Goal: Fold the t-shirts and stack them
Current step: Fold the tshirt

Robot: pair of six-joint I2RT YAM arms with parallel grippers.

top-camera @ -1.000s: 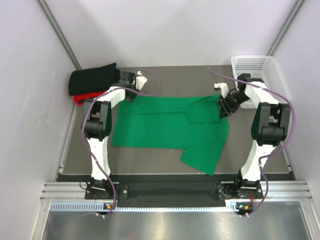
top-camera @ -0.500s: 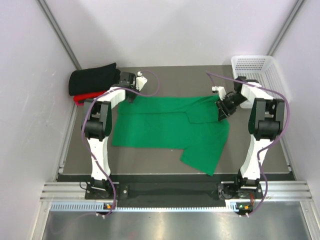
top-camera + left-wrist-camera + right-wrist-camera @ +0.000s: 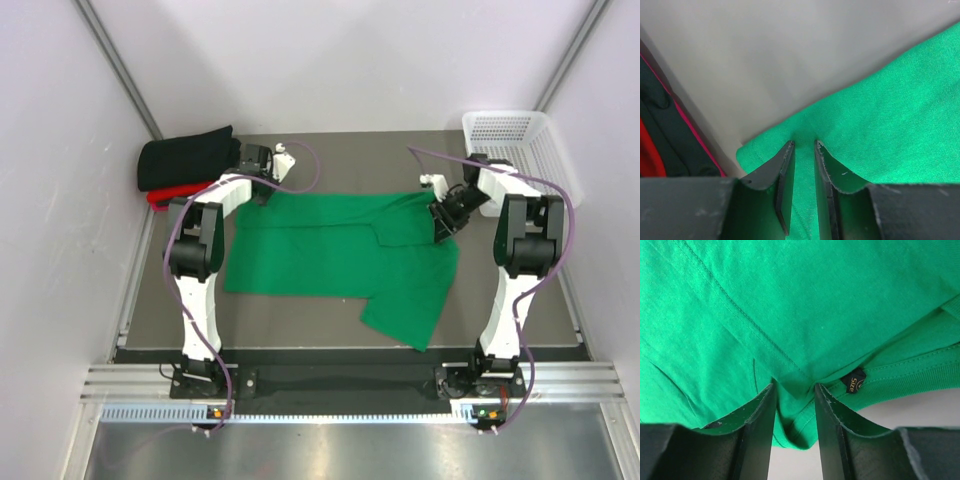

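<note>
The bright green t-shirt point(image 3: 340, 255) lies spread on the dark table, partly folded, with one flap hanging toward the near edge. My left gripper point(image 3: 262, 190) is at the shirt's far left corner. In the left wrist view it point(image 3: 804, 145) is slightly open over the green cloth point(image 3: 890, 125). My right gripper point(image 3: 443, 222) is at the far right edge by the collar. In the right wrist view it point(image 3: 794, 386) is partly open over the green cloth point(image 3: 765, 300) next to the black size tag point(image 3: 855, 381). The folded black t-shirt point(image 3: 185, 158) lies on the red t-shirt point(image 3: 160, 198) at the far left corner.
A white mesh basket point(image 3: 520, 130) stands at the far right corner, just behind the right arm. The walls close in on both sides. The black and red stack point(image 3: 655, 120) sits just left of the left gripper.
The right gripper has lowered toward the shirt's collar edge. The left arm and the shirt have stayed still.
</note>
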